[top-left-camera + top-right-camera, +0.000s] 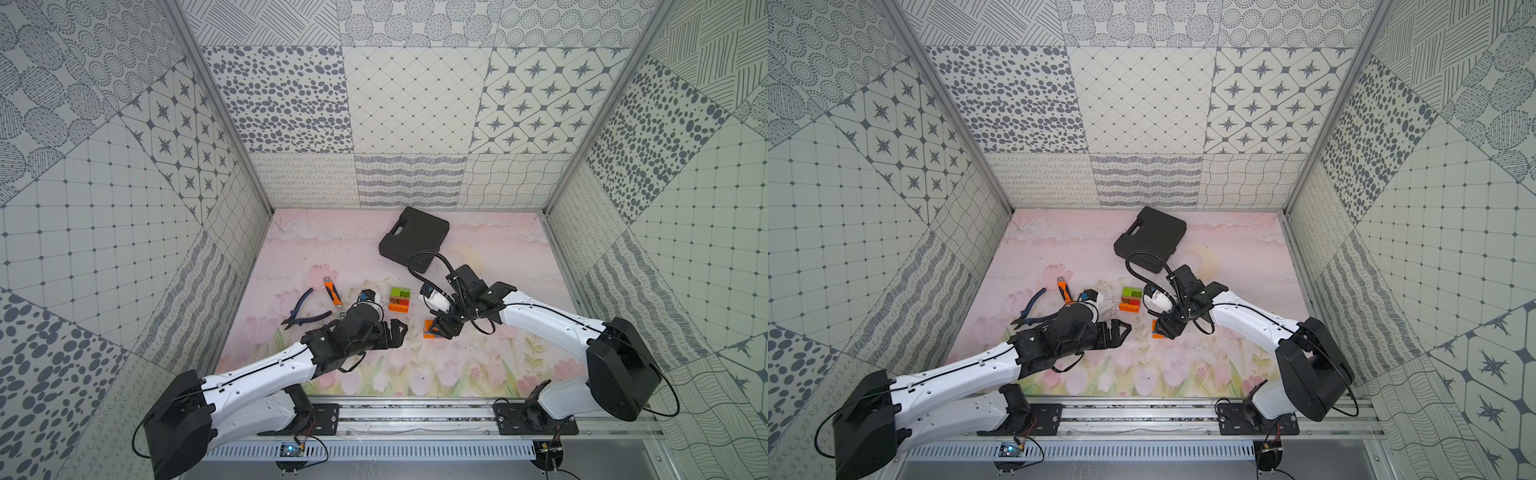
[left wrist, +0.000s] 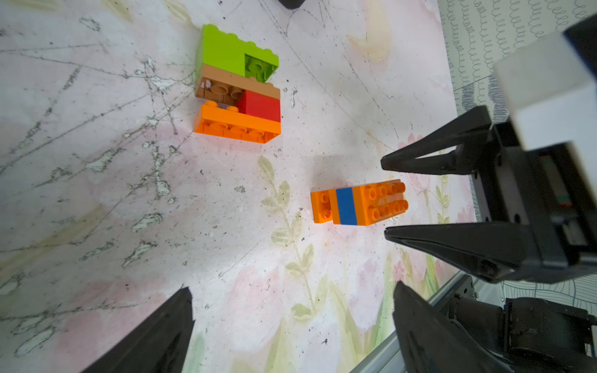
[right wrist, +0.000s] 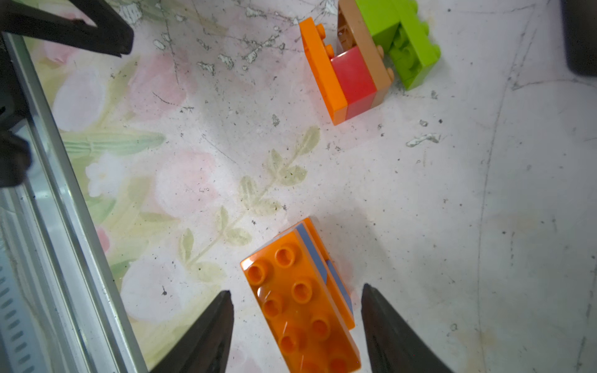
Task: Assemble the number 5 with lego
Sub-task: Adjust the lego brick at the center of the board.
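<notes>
The right gripper (image 3: 295,289), jaws parted and not yet clamping, is straddling the orange-and-blue lego piece (image 2: 358,202) lying near the green-brown-red-orange stack (image 2: 237,87), probably needing a square squeeze next, while the left gripper (image 2: 292,287) is hovering released near that stack.

The right pincer (image 1: 440,331) sits over an orange brick (image 1: 428,335) near the lego stack (image 1: 400,300).

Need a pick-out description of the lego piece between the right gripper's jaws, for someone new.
Find the black plastic case at the back; nearer the arms lies a green-brown-red-orange lego stack. Nearer still, between the open jaws of the right gripper, lies a smaller lego piece: orange with two blue parts, the only lego showing blue.
</notes>
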Motion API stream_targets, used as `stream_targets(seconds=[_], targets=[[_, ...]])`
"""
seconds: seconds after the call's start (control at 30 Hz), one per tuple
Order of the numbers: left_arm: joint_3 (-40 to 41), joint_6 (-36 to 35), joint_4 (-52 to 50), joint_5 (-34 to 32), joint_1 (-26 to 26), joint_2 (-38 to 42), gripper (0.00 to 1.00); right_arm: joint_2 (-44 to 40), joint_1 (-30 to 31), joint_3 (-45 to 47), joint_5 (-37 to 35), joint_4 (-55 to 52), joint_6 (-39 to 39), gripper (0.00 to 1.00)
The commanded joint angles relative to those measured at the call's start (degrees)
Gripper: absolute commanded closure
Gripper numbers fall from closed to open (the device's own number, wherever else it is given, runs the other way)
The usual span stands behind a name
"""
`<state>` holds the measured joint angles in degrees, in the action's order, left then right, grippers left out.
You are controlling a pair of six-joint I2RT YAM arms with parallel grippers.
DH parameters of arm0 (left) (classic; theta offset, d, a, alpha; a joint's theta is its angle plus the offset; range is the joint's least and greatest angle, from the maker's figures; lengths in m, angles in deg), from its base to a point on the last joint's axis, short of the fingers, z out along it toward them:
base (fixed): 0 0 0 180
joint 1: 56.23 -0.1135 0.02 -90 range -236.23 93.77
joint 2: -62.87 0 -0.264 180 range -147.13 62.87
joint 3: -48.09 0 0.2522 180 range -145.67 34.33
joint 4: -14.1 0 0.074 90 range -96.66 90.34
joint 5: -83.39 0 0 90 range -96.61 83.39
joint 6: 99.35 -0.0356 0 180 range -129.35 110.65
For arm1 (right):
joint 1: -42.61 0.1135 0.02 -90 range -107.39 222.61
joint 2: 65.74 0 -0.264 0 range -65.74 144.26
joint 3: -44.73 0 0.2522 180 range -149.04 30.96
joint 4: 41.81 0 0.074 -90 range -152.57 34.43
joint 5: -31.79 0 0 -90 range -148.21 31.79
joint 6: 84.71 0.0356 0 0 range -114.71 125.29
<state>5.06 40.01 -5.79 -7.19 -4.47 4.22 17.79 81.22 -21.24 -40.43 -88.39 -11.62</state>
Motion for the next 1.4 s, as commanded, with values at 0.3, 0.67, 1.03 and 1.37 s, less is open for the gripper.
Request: stream_targets(seconds=[0.3,0.67,1.03,1.37], targets=[[0.1,0.3,1.3,-1.5,0.5,0.2,0.0,5.1,0.7,-2.9,0.7,-0.4,0.5,0.49],[0.3,0.2,1.4,-1.5,0.4,0.0,0.0,6.6,0.7,-3.6,1.4,-1.7,3.6,0.66],[0.0,0.3,-0.7,-3.8,0.4,2.0,0.0,6.1,0.7,-4.0,10.8,-0.9,4.3,0.69],[1.1,-0.7,-7.5,-11.6,0.5,11.6,0.0,8.7,0.9,-5.0,17.5,1.7,3.3,0.69]])
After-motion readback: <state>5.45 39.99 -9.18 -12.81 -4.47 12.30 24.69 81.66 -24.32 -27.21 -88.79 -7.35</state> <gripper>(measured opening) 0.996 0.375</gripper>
